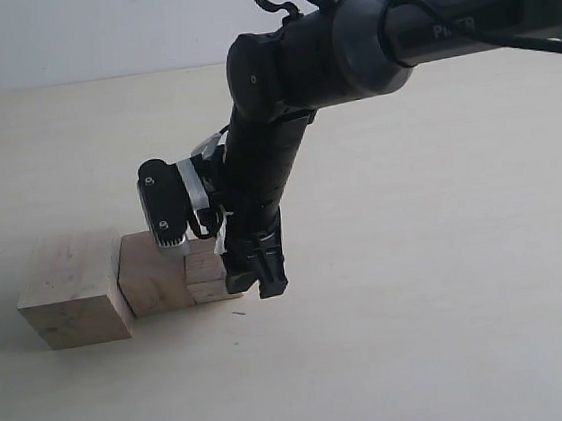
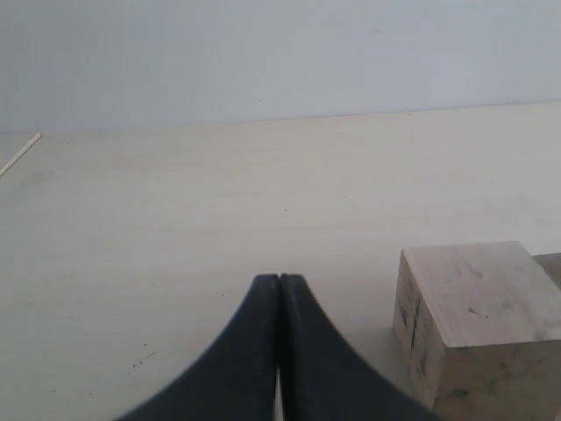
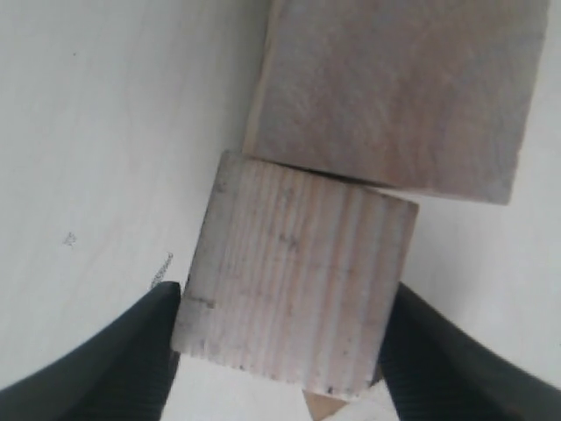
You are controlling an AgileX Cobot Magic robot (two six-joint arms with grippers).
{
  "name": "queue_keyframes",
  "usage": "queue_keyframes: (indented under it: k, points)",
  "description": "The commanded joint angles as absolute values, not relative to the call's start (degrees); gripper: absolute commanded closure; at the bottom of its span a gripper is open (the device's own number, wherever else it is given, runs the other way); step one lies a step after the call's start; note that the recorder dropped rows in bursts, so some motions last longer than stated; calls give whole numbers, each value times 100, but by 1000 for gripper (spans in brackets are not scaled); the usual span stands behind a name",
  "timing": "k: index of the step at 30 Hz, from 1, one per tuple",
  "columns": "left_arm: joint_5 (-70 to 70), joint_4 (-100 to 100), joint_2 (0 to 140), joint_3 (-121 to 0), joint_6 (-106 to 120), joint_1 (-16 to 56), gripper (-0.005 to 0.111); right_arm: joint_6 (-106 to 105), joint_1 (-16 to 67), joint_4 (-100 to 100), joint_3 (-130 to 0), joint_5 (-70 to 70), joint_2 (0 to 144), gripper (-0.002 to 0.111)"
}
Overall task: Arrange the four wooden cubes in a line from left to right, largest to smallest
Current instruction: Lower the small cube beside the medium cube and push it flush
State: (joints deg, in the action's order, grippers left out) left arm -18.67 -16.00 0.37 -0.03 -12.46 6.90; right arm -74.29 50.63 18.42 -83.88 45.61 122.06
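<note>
Three wooden cubes stand in a touching row on the table. The largest cube (image 1: 73, 293) (image 2: 478, 324) is at the left, the second cube (image 1: 152, 274) (image 3: 394, 88) beside it, then the third cube (image 1: 203, 271) (image 3: 298, 263). My right gripper (image 1: 260, 278) (image 3: 287, 298) reaches across from the right, and its fingers press both sides of the third cube. A small corner of pale wood (image 3: 326, 405) peeks from under that cube; I cannot tell if it is the smallest cube. My left gripper (image 2: 280, 294) is shut on nothing, well above the table beside the largest cube, and is not in the exterior view.
The pale table (image 1: 425, 336) stretches bare to the right of the row and in front of it. A white wall (image 1: 91, 29) stands behind. The right arm's dark body (image 1: 325, 55) hangs over the middle of the table.
</note>
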Motion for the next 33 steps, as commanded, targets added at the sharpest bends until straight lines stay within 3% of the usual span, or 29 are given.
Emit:
queue_keyframes:
  k: [1,5,15,17,21,25,27,33]
  points:
    - [-1856,-1598,0,0,-1240,683,107,-7502,5064,1903,-8438,4526,12162,29]
    - [-1856,-1598,0,0,-1240,683,107,-7176,5064,1894,-8438,4579,11950,20]
    - [-1856,-1598,0,0,-1240,683,107,-6005,5064,1998,-8438,4518,12204,21]
    - [-1856,-1598,0,0,-1240,683,107,-6045,5064,2023,-8438,4406,12256,29]
    - [-1856,-1598,0,0,-1240,683,107,-6045,5064,2023,-8438,4113,12266,72]
    - [-1856,-1598,0,0,-1240,683,107,-6307,5064,2023,-8438,3991,12266,100]
    - [-1856,-1598,0,0,-1240,683,107,-6588,5064,2149,-8438,3968,12266,108]
    - [-1856,-1598,0,0,-1240,683,107,-6770,5064,2456,-8438,3954,12266,108]
